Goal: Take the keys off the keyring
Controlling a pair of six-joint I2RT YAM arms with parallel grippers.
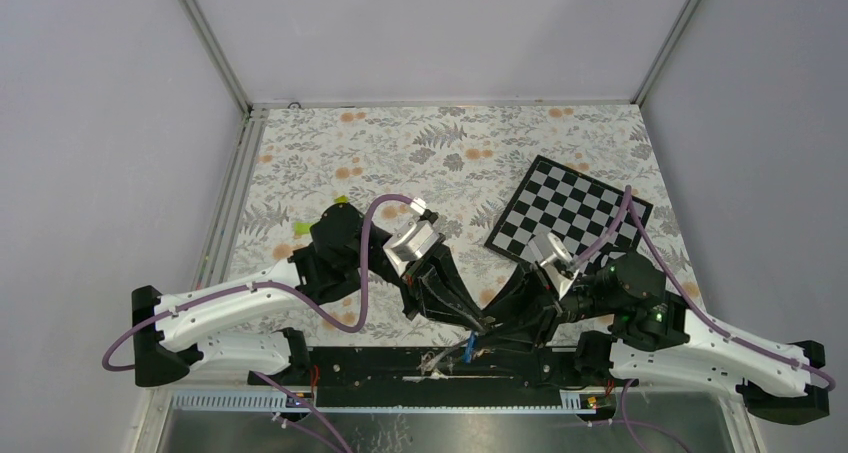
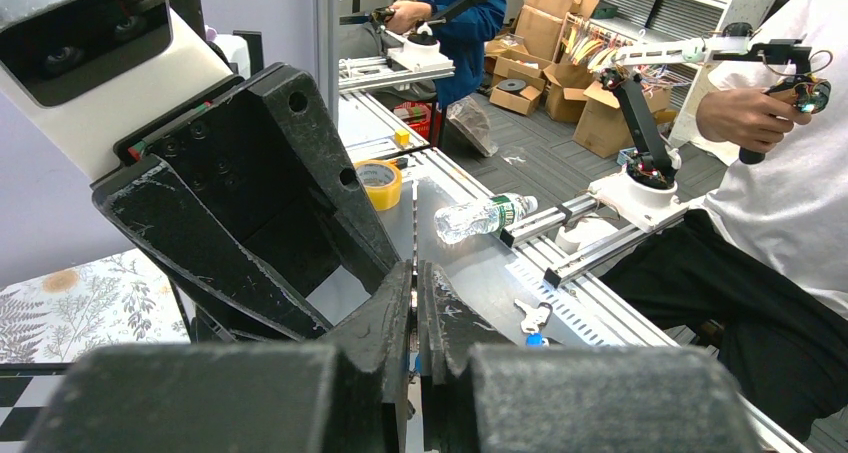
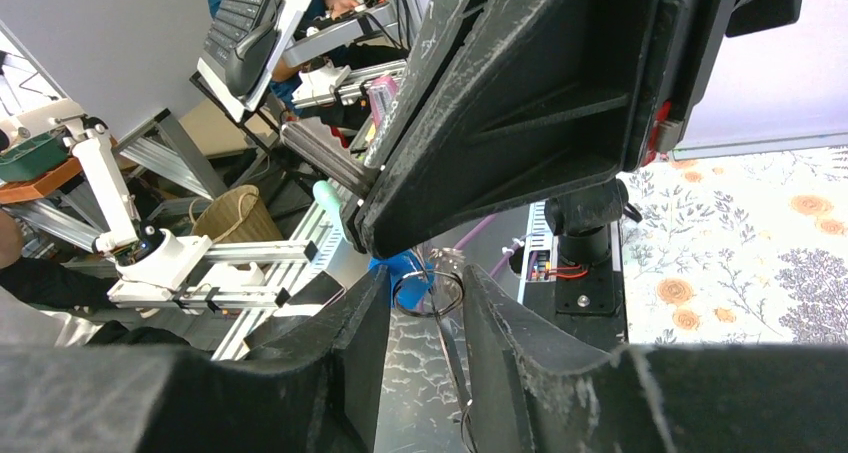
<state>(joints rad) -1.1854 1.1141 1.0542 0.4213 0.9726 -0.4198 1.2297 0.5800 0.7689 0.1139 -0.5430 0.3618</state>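
Near table edge: left gripper [image 2: 414, 298], jaws together; right gripper [image 3: 424, 288], jaws apart flanking the keyring [image 3: 430, 313], blue-headed key [image 3: 396, 270] still attached, removal unfinished.

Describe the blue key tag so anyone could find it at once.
Start at the black rail across the bottom of the top view. Above its middle the left gripper and right gripper meet tip to tip; the blue key tag sits right there, the only bright blue spot among black and silver.

From above and behind, the top camera takes in most of the table [image 1: 330, 153]; both wrist cameras peer close, roomward, at where the left gripper [image 1: 464, 325] and right gripper [image 1: 490, 333] meet.
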